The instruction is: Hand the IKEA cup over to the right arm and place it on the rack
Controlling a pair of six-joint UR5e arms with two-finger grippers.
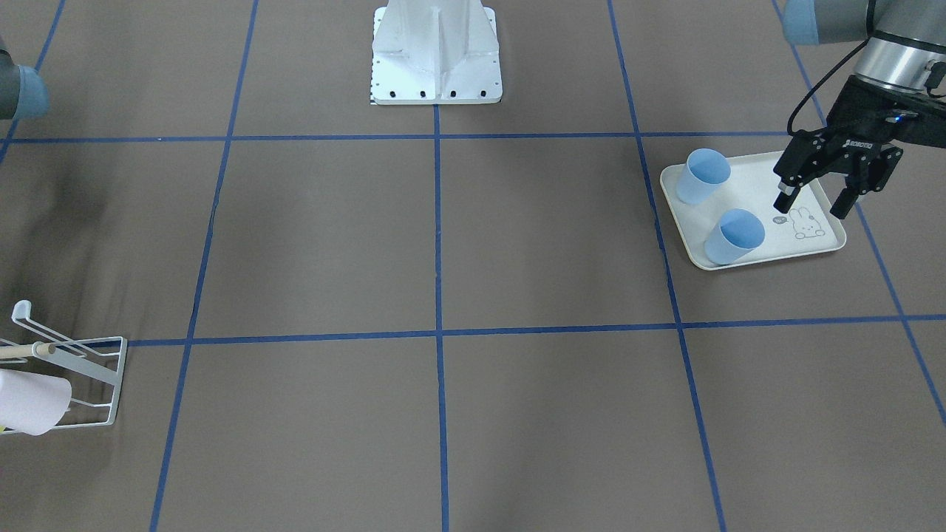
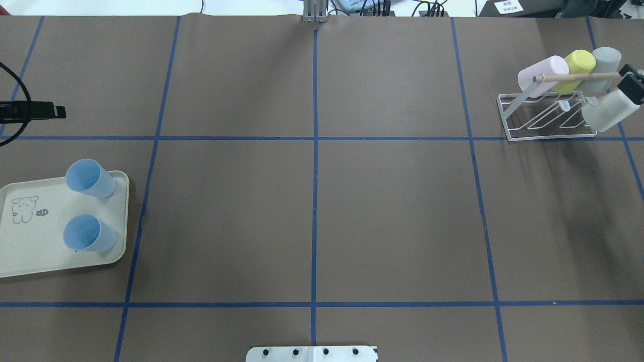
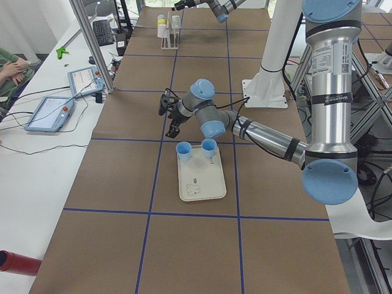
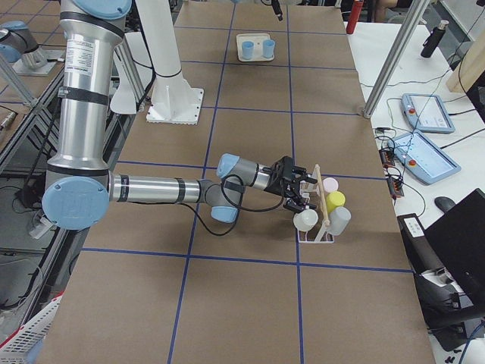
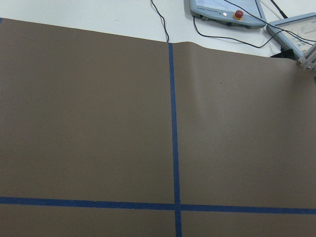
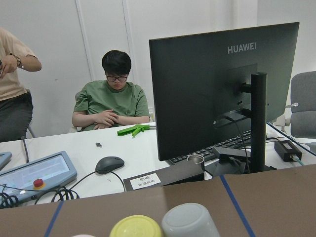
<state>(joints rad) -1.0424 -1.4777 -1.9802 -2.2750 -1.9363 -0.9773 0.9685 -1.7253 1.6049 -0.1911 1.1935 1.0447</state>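
Note:
Two pale blue IKEA cups (image 1: 706, 176) (image 1: 733, 236) stand open end up on the cream rabbit-print tray (image 1: 754, 193). My left gripper (image 1: 813, 201) hangs open and empty high above the tray's outer edge, beside the cups. The white wire rack (image 2: 548, 134) with its wooden dowel (image 2: 573, 77) stands at the far right. My right gripper (image 2: 633, 83) is at the upper end of a tilted white cup (image 2: 606, 110) over the rack's near prongs. Its jaws are open and do not grip this cup.
Pink (image 2: 543, 74), yellow (image 2: 577, 63) and grey (image 2: 604, 61) cups sit upended on the rack's far row. The robot's white base (image 1: 436, 52) stands at the table's middle edge. Teach pendants and seated operators are beyond the far edge.

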